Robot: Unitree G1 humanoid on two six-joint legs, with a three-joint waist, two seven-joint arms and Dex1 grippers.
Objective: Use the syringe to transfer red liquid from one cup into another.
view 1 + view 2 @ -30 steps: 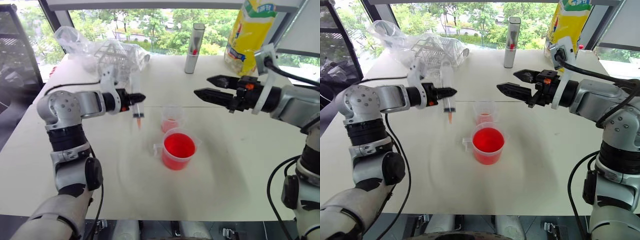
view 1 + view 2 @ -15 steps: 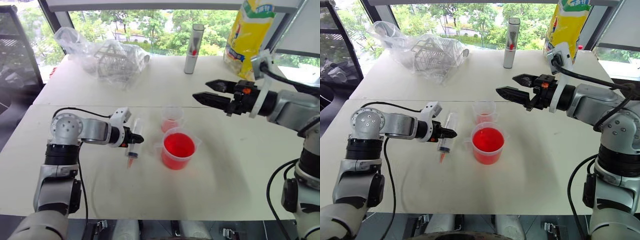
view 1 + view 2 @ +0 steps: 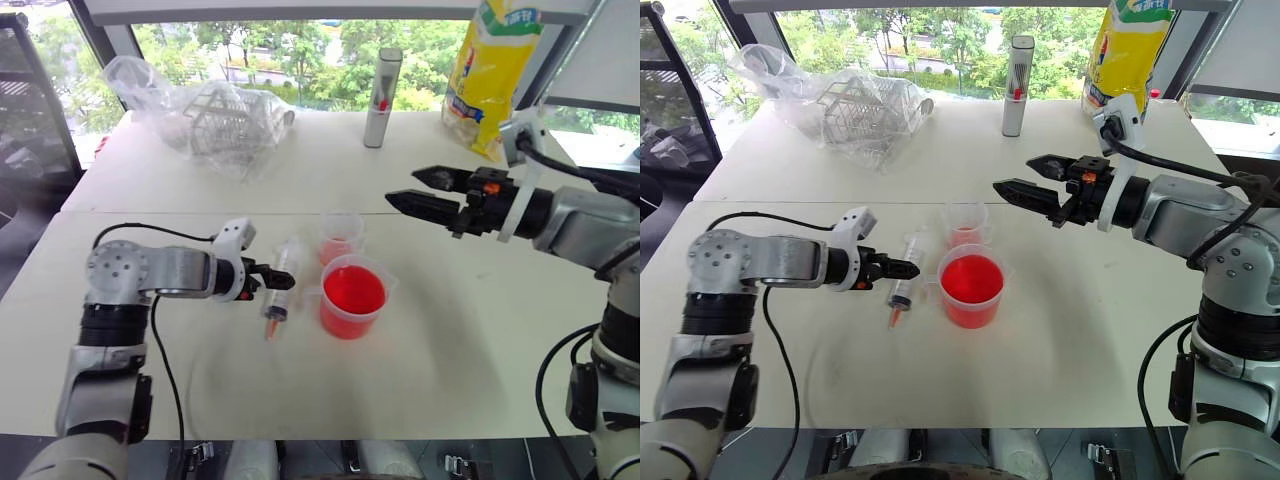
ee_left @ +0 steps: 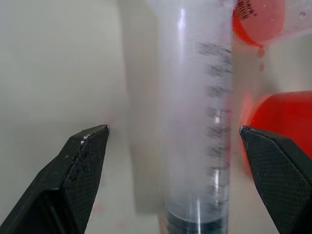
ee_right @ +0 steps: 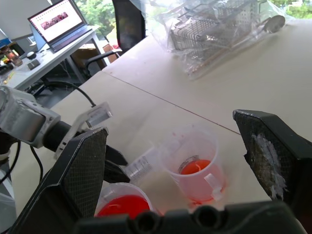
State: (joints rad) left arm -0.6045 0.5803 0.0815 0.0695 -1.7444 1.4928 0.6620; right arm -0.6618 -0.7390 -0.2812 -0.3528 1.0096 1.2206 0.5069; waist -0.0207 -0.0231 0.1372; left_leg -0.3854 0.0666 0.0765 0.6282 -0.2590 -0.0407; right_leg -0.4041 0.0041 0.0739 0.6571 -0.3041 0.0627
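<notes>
Jaws of the left gripper [image 3: 908, 268] spread wide either side of the syringe [image 3: 905, 281] — lying on the bench [image 3: 1080, 330] beside the red-filled beaker [image 3: 973, 290] and smaller cup [image 3: 967, 224] — right gripper [image 3: 1023, 179] jaws wide, empty, raised above.

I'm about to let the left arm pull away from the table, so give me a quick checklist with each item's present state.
1. Left gripper open around the syringe, fingers apart either side in the left wrist view: ok.
2. Syringe lying on the table, orange tip toward the robot: ok.
3. Syringe clear of the beaker: ok, a small gap between them.
4. Beaker upright, holding red liquid: ok.
5. Smaller cup upright behind the beaker: ok.
6. Right gripper open, above the table: ok.
</notes>
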